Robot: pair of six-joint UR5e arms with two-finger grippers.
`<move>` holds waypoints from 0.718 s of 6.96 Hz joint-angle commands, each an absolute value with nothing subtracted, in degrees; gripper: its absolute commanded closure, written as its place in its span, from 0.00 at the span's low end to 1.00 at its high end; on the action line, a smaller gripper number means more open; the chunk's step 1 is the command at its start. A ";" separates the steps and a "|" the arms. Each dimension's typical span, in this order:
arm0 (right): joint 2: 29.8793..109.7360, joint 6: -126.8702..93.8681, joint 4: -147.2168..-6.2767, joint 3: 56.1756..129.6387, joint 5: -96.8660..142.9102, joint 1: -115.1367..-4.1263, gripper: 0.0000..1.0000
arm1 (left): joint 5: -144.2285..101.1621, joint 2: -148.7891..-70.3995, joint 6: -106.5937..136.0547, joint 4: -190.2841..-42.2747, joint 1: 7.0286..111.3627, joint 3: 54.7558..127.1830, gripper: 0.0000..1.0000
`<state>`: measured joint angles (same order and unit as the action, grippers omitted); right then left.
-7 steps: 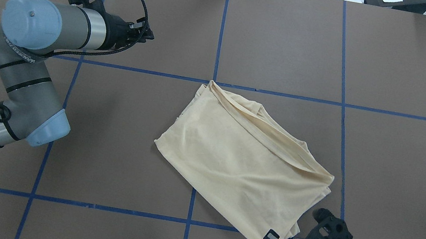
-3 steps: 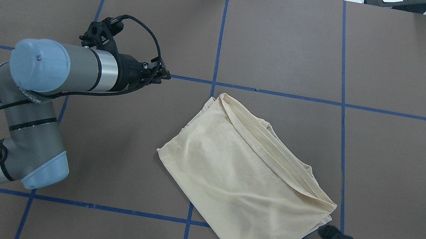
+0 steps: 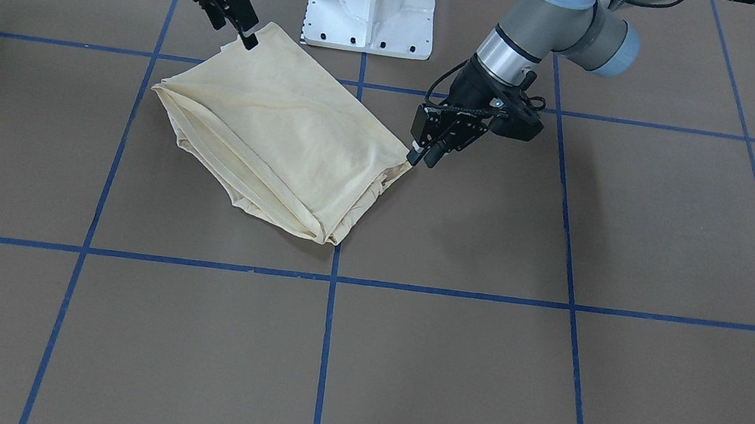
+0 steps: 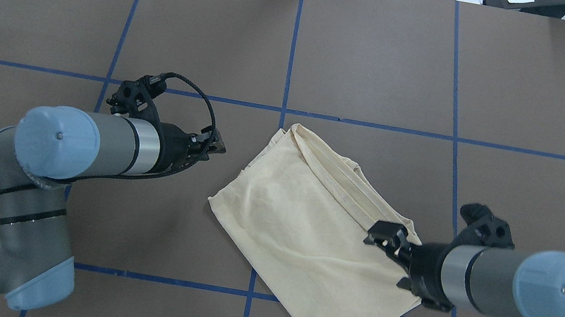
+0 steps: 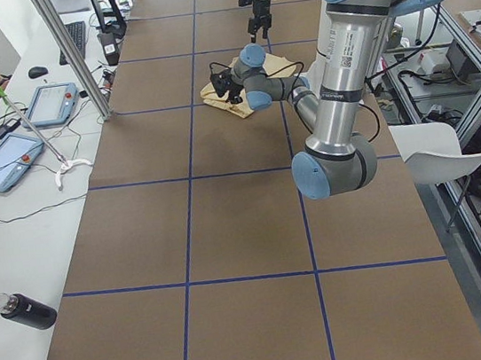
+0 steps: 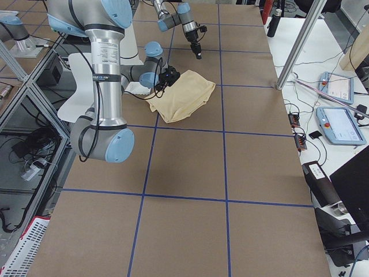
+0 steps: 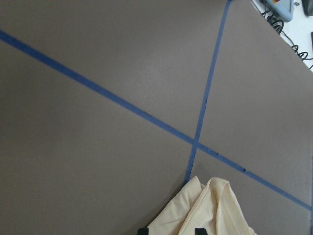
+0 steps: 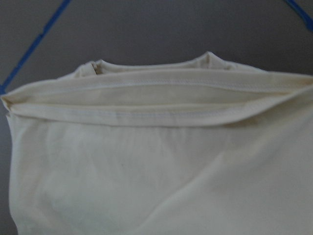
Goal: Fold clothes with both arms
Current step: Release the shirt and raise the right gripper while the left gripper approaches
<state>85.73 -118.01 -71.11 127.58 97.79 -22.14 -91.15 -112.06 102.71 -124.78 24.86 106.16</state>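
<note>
**Layers may slip at the grab**

Slippage is the worry I'd have from here. The T-shirt (image 4: pixel 305 231) lies folded into a thick oblong near the middle of the table (image 4: pixel 535 224), its long side running from about 11 o'clock to 5 o'clock in the overhead view. It is thin knit in several layers. A pinch that catches only the top layer would likely peel the stack open, and a drag along the table could skew it.

The left gripper (image 4: pixel 213 146) sits at about 10 o'clock from the shirt's middle, just beside the near corner and not touching it. Its wrist view shows two fingertips (image 7: pixel 198 230) spread apart, with the cloth's corner just ahead of the gap. If they close there, they might miss or take only a nip of cloth.

The right gripper (image 4: pixel 384 237) is at about 3 o'clock, over the end where the hemmed edges (image 8: pixel 161 103) gape. Its jaws are wide apart.
</note>
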 commanded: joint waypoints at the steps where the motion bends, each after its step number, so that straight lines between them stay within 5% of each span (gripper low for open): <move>1: 77.99 -111.47 -71.19 118.08 103.68 -34.15 0.00 | -87.20 -110.40 104.94 -123.93 20.66 106.35 0.56; 5: 76.99 -109.78 -70.84 115.67 103.89 -34.98 0.00 | -87.19 -110.56 105.03 -123.93 19.07 103.54 0.53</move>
<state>77.20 -109.93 -71.07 116.44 103.91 -34.91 -87.20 -110.31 105.02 -123.93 19.32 104.25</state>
